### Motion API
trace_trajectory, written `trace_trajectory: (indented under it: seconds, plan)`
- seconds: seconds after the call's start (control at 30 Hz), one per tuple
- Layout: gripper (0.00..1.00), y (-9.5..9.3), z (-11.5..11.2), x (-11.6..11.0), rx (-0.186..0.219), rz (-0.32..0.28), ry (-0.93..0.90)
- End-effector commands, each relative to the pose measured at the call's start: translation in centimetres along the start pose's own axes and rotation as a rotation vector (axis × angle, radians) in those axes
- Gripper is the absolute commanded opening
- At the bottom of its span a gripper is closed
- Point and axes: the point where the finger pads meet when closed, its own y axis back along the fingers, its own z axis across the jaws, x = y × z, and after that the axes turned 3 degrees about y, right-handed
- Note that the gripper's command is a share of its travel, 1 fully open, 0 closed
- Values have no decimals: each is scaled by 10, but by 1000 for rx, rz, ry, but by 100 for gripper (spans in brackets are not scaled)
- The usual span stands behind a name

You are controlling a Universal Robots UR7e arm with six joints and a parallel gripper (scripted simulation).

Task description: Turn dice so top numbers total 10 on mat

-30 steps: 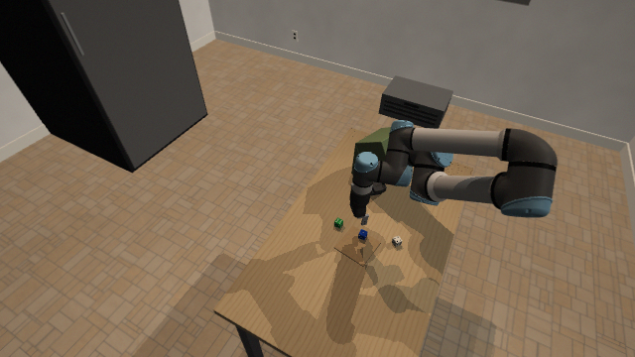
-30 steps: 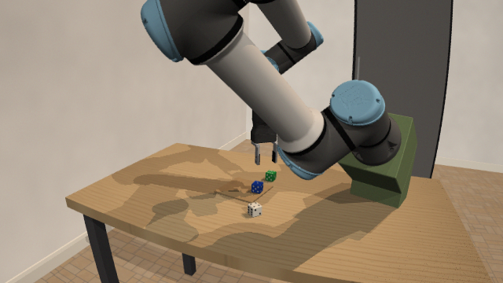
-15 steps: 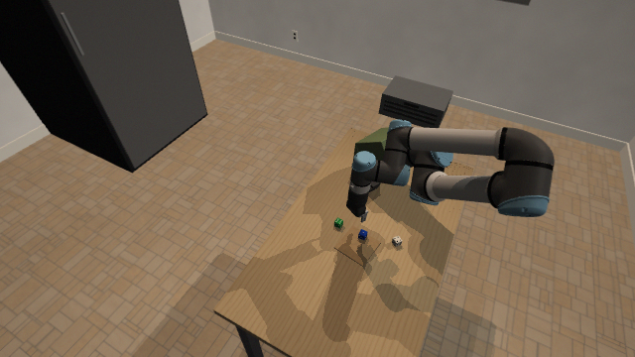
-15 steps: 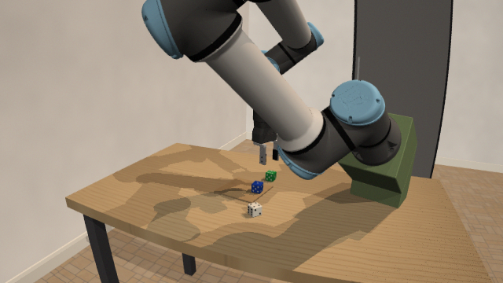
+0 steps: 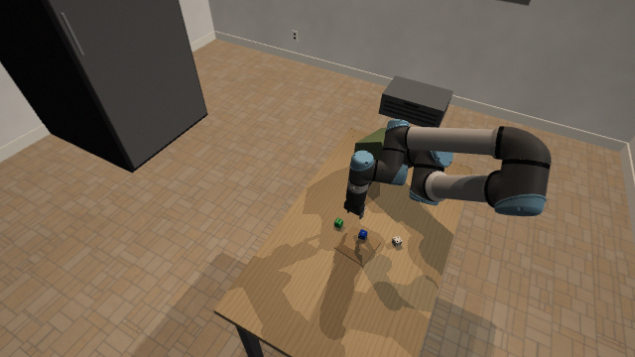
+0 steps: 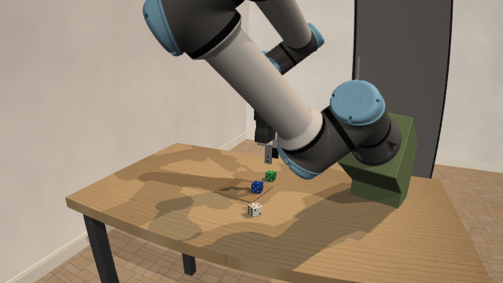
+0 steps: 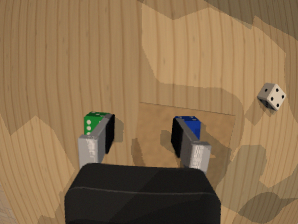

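- Jaws (image 5: 355, 214) (image 6: 272, 158): spread wide, nothing between them, directed down at the tabletop (image 5: 298, 278) (image 6: 334, 251) (image 7: 45, 60) from above; the opening would suit a descent around one die, once centred.
- Green die (image 5: 338, 223) (image 6: 270, 176) (image 7: 89, 120): off the mat, partly hidden behind one finger in the wrist view; it presumably awaits turning or carrying.
- Blue die (image 5: 363, 234) (image 6: 257, 187) (image 7: 195, 131): on the mat (image 5: 349, 245) (image 6: 236, 190) (image 7: 220, 145), partly behind the opposite finger, so neither die is lined up for a grasp.
- White die (image 5: 397, 241) (image 6: 255, 210) (image 7: 272, 96): well outside the jaws, beyond the blue die's side and off the mat; it too must be brought over.
- Orientation: each die appears flat on a face. Being cubes, they have no long axis; green and blue lie roughly square to the jaws' closing line, while white stands cornerwise to it and would probably need a wrist turn.
- Mat: flat, one edge nearly parallel to the closing line, no clear long axis.
- Top numbers: too small or hidden to total with confidence.

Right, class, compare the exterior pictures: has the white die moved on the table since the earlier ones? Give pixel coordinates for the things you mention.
No. In the exterior view the white die (image 5: 397, 241) (image 6: 255, 209) (image 7: 272, 96) keeps the same place against the front edge of the table (image 5: 397, 337) (image 6: 354, 251) (image 7: 50, 60).
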Motion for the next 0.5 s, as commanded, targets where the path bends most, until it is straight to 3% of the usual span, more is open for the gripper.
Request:
trace_trajectory:
  seconds: [0.0,0.47]
  plan:
    - [100,0,-8,0,-8,-4,162]
    - [100,-1,-23,-2,-8,-6,508]
